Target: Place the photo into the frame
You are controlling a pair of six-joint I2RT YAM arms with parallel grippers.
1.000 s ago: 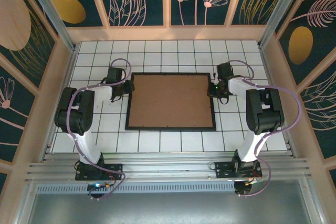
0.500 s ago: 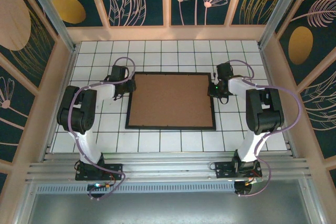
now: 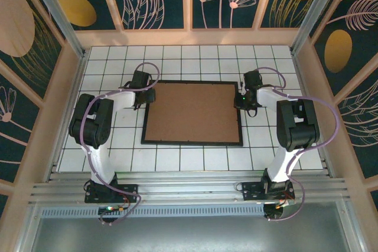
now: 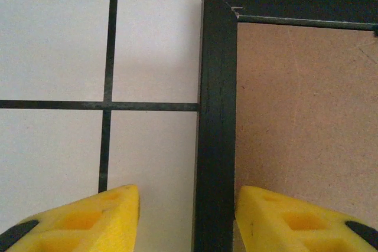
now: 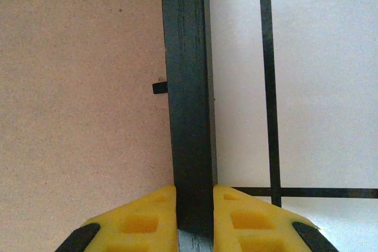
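Right wrist: right pincer point(image 5: 194, 198) clamps frame point(image 5: 186, 87) rail; left pincer point(image 4: 186, 208) spread, straddling frame.

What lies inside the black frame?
A plain brown backing board fills the frame, edge to edge. Whatever lies beneath the board is hidden by it.

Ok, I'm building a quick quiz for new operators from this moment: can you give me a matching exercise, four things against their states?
Things:
1 left gripper
2 right gripper
3 backing board
4 frame

States:
A brown, filling the opening
B clamped on the right moulding
C black, lying flat on the tiled table
D open, one finger on either side of the left moulding

Pairs: 1-D, 2-B, 3-A, 4-C
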